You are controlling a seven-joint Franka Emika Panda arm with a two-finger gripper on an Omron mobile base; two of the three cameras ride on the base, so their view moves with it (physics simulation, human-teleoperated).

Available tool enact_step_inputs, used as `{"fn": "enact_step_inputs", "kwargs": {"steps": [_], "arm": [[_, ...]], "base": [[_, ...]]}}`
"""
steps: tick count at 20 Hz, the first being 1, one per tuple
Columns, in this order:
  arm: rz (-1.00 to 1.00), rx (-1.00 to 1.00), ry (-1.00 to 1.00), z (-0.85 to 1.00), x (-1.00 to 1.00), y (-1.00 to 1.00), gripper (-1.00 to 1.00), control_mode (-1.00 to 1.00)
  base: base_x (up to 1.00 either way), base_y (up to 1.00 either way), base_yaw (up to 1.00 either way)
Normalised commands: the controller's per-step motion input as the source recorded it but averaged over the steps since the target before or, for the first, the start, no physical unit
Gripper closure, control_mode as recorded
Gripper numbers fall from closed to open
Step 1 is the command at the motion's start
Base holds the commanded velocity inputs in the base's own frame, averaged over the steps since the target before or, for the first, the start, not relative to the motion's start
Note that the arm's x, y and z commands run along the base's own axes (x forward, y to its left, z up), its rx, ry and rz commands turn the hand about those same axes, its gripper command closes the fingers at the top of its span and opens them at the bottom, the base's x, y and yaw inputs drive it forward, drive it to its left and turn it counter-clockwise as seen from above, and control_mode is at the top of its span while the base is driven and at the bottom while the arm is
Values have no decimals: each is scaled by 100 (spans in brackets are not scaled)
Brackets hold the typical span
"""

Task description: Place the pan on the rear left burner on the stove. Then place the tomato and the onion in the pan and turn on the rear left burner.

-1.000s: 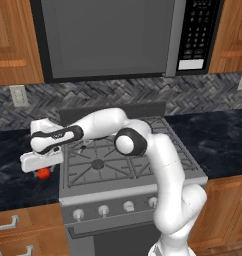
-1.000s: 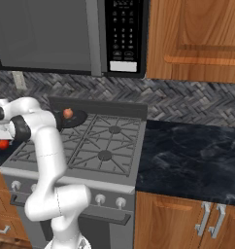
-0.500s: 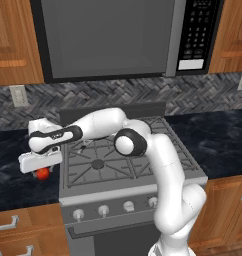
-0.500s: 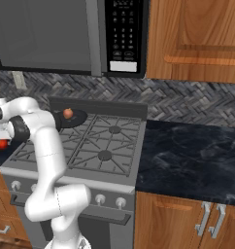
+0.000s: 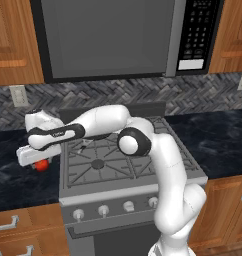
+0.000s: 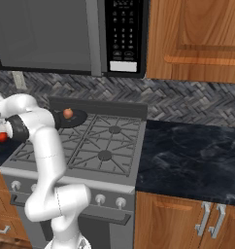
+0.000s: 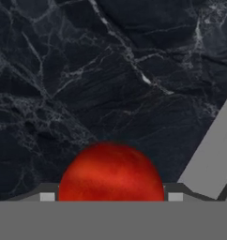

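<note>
The bright red tomato point(image 7: 110, 174) sits between my two fingertips, both close against its sides, over the black marble counter point(image 7: 87, 70). My gripper point(image 5: 38, 161) reaches low to the left of the stove point(image 5: 108, 167), shut on the tomato point(image 5: 41, 165). At the left edge of the right base view the tomato point(image 6: 0, 137) shows under the hand. The black pan point(image 6: 75, 118) rests on the rear left burner with the pale orange-pink onion point(image 6: 67, 113) inside it.
The stove's grey edge point(image 7: 214, 159) runs close beside the tomato. Silver knobs point(image 5: 128, 206) line the stove front. A microwave point(image 5: 108, 40) hangs above, and wooden cabinets point(image 6: 197, 39) flank it. Dark counter point(image 6: 192, 146) stretches to the stove's right.
The hand has begun lifting the tomato off the counter. The pan and the onion have not moved.
</note>
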Motion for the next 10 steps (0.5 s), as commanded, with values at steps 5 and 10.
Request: {"fn": "enact_step_inputs", "kwargs": {"steps": [5, 10], "arm": [[0, 0, -11, 13, 37, -7, 100, -100], [0, 0, -9, 6, 34, -3, 100, -100]], "base": [[0, 0, 0], [0, 0, 0]]}}
